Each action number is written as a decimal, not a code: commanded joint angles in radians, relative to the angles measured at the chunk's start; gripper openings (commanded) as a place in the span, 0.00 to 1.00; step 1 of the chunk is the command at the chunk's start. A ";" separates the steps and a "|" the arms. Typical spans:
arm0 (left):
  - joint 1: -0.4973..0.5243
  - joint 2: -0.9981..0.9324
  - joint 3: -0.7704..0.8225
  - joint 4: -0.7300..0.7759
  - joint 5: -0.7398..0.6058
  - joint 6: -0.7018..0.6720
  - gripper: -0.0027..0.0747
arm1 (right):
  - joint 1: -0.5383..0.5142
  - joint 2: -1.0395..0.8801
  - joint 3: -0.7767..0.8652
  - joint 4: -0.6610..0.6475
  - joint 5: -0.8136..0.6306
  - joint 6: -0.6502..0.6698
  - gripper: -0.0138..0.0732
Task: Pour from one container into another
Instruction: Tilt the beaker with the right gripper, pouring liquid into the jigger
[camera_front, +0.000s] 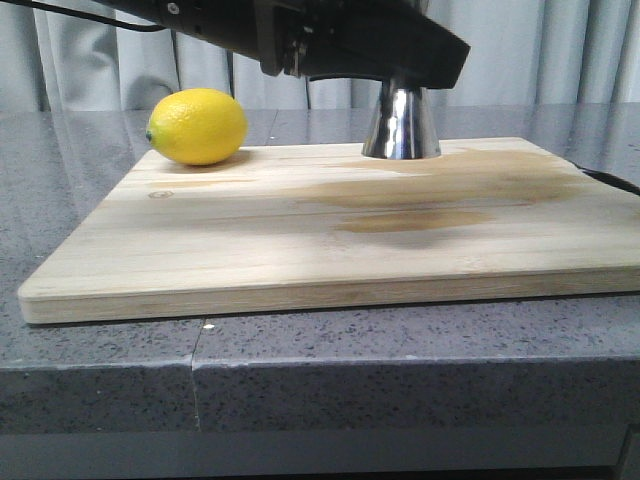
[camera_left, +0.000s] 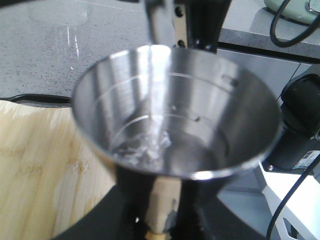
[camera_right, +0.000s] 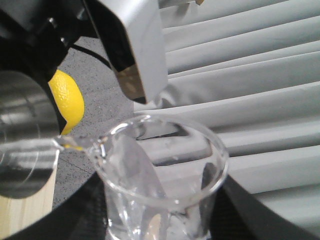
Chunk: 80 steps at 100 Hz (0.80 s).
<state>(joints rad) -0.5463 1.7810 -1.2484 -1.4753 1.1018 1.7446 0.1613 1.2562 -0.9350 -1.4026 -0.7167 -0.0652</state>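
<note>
The steel jigger (camera_front: 400, 125) is held in the air above the wooden board (camera_front: 330, 260); only its lower cone shows under the black arm. Seen from the left wrist, its upper cup (camera_left: 175, 115) is wide open, and a thin clear stream (camera_left: 152, 95) falls into liquid pooled at its bottom. My left gripper (camera_left: 162, 202) is shut on the jigger's waist. The clear glass cup (camera_right: 162, 165) is tilted, its spout (camera_right: 67, 143) reaching over the jigger's rim (camera_right: 22, 145). My right gripper (camera_right: 162, 222) is shut on the cup's body.
A yellow lemon (camera_front: 197, 125) lies on the board's back left corner, also visible past the jigger (camera_right: 70, 100). Wet stains darken the board's middle (camera_front: 420, 205). Grey curtains hang behind, and black cables and an appliance (camera_left: 300, 120) lie off the board.
</note>
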 joint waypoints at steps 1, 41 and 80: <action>-0.006 -0.043 -0.033 -0.076 0.031 0.003 0.01 | -0.001 -0.033 -0.036 0.048 -0.013 -0.015 0.41; -0.006 -0.043 -0.033 -0.076 0.029 0.003 0.01 | -0.001 -0.033 -0.036 0.047 -0.013 -0.055 0.41; -0.006 -0.043 -0.033 -0.076 0.029 0.003 0.01 | -0.001 -0.033 -0.036 0.041 -0.013 -0.082 0.41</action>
<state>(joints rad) -0.5463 1.7810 -1.2484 -1.4753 1.0984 1.7446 0.1613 1.2562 -0.9350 -1.4061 -0.7167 -0.1302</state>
